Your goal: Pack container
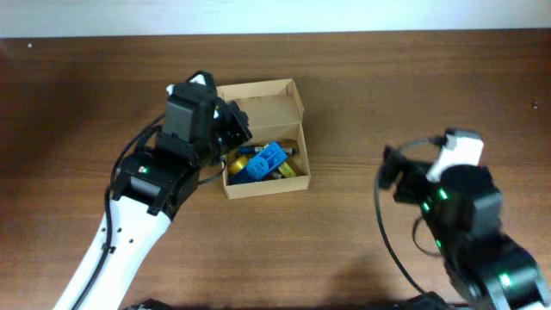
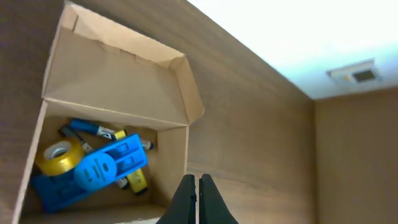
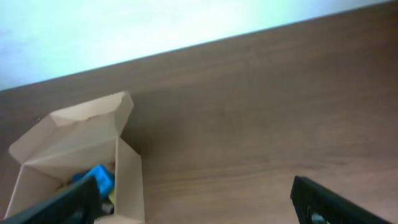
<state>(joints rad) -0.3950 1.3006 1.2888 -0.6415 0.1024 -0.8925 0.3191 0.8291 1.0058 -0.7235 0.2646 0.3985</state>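
The container [image 1: 303, 176] is a small tan cardboard box standing open mid-table, its flap lid [image 1: 269, 102] raised at the far side. Inside lie a flat blue plastic case [image 1: 263, 161], a yellow tape roll [image 2: 57, 155] and markers [image 2: 93, 130]. It also shows in the left wrist view [image 2: 177, 155] and the right wrist view [image 3: 127, 171]. My left gripper [image 2: 196, 183] is shut and empty, above the box's near wall. My right gripper [image 3: 193, 202] is open and empty over bare table to the right of the box.
The table [image 1: 387, 95] is dark brown wood. Its far edge meets a white surface [image 1: 275, 15] along the top. The right arm [image 1: 465, 215] stands at the lower right.
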